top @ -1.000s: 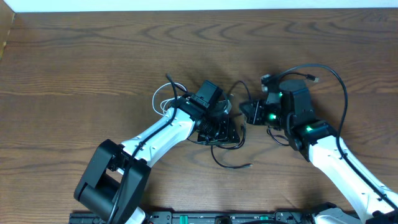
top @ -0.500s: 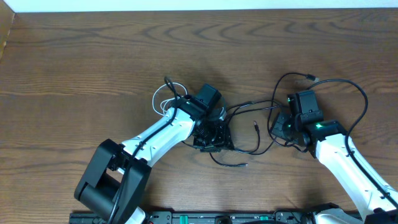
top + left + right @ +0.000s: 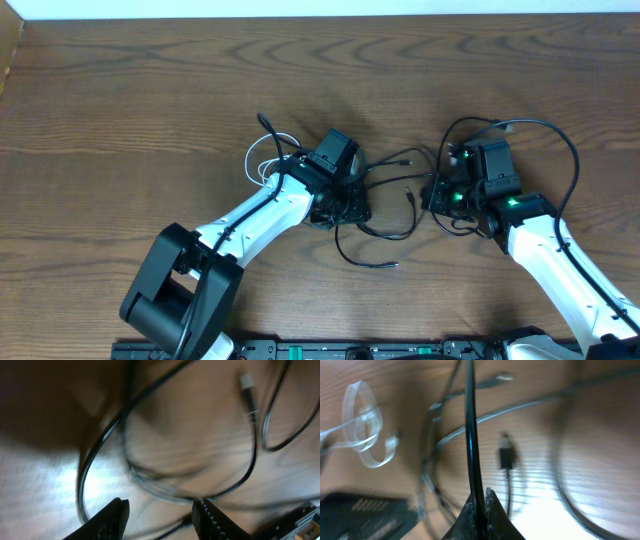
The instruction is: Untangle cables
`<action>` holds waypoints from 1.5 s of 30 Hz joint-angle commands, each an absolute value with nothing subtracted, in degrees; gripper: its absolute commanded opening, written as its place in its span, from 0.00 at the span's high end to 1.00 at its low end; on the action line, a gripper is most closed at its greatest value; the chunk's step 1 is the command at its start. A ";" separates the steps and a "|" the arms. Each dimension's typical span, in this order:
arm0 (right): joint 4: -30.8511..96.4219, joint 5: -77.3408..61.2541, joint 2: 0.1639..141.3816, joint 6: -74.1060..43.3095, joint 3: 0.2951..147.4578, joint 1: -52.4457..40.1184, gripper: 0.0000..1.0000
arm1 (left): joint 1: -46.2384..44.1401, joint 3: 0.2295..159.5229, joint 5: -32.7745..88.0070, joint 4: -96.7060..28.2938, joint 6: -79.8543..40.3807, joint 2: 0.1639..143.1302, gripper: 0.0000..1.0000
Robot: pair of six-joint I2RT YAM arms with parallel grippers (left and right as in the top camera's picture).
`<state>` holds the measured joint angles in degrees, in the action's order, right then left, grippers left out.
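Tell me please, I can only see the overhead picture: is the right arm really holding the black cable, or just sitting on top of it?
Observer: It is holding it. In the right wrist view the right fingers are pinched shut on the black cable, which runs straight up out of them.
Operator: And the left fingers? The arm hides them from me.
Observer: The left wrist view shows the left fingers standing apart, with loops of black cable lying on the wooden table beyond them. It is too blurry to say whether they touch any.
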<state>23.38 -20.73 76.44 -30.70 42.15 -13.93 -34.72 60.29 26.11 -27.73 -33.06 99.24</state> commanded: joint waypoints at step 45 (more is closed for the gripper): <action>41.39 2.76 76.51 -39.42 42.28 -6.02 0.99 | -15.64 59.27 17.56 -36.53 -24.01 75.33 0.92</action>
